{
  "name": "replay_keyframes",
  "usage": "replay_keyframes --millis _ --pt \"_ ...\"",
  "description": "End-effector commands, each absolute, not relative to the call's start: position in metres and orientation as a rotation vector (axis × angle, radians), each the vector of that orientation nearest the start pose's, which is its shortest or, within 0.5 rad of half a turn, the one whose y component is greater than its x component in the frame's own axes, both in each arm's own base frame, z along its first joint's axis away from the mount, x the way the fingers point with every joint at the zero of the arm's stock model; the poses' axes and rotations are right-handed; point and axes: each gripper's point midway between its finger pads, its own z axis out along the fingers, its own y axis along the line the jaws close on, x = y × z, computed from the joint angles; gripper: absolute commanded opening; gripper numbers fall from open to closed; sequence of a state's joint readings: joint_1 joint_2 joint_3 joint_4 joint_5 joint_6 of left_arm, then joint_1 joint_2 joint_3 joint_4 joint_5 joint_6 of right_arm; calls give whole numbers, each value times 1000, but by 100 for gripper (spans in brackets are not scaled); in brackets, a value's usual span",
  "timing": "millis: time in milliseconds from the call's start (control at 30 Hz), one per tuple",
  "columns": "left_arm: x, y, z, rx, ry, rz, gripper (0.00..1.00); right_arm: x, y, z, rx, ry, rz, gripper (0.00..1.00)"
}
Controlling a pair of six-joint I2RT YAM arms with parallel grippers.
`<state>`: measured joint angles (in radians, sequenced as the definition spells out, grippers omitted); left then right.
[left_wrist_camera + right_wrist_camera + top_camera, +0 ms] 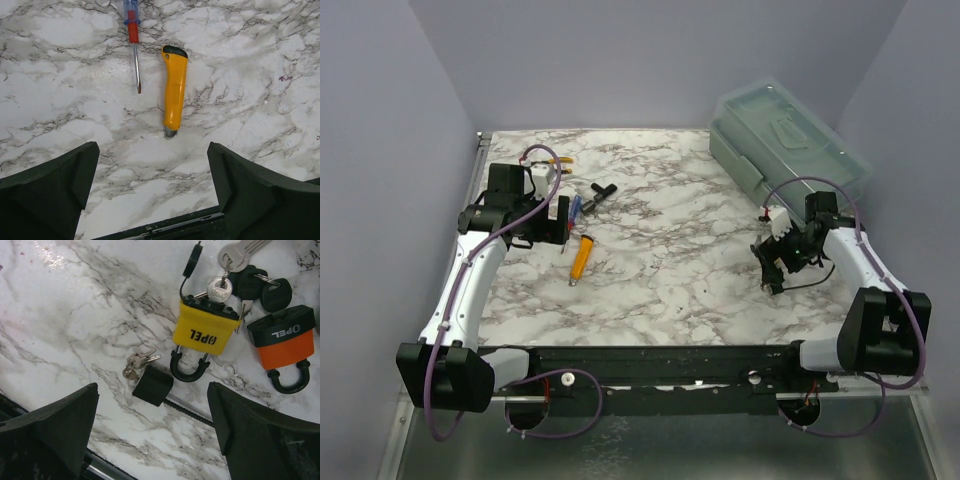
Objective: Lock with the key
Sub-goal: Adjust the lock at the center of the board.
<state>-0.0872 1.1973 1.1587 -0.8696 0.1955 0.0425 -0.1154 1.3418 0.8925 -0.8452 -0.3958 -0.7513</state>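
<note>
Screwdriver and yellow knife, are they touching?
Apart. The left wrist view shows a clear gap between the screwdriver and the knife.

High rear overview; close downward wrist-views

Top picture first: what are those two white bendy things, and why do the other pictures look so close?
Those are two robot arms bolted to a marble table, seen from a camera above. The other two pictures come from small cameras on each wrist, looking down past the dark fingers. The left tool is open over a yellow knife and a screwdriver. The right tool is open over a yellow padlock with a key in it, an orange padlock and a small black block beside tiny keys. Neither holds anything. A green box sits at the back right.
</note>
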Motion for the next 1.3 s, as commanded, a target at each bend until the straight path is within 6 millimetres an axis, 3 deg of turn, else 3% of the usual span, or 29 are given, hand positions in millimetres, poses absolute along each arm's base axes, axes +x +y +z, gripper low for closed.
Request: replay_keyframes --millis 0,233,467,767,967,1033,1133,1267 --pt "297 -64 208 222 2387 -302 99 267 -2 55 -842 2585 233 97" --pt "299 -71 211 231 2364 -344 99 279 -11 25 -836 2645 203 97" --pt "300 -74 215 206 2353 -368 99 283 17 28 -822 2626 416 95" --pt "304 -76 211 224 2362 -383 99 295 78 46 -830 2575 711 92" --pt "305 -79 211 242 2357 -402 99 287 154 58 -1079 2477 822 92" --pt "305 -81 213 247 2353 -413 99 287 171 68 -1108 2439 871 92" --pt "304 -80 217 278 2335 -401 99 295 169 83 -1101 2428 817 92" --pt "304 -80 223 303 2311 -389 99 292 145 96 -1086 2425 605 92"
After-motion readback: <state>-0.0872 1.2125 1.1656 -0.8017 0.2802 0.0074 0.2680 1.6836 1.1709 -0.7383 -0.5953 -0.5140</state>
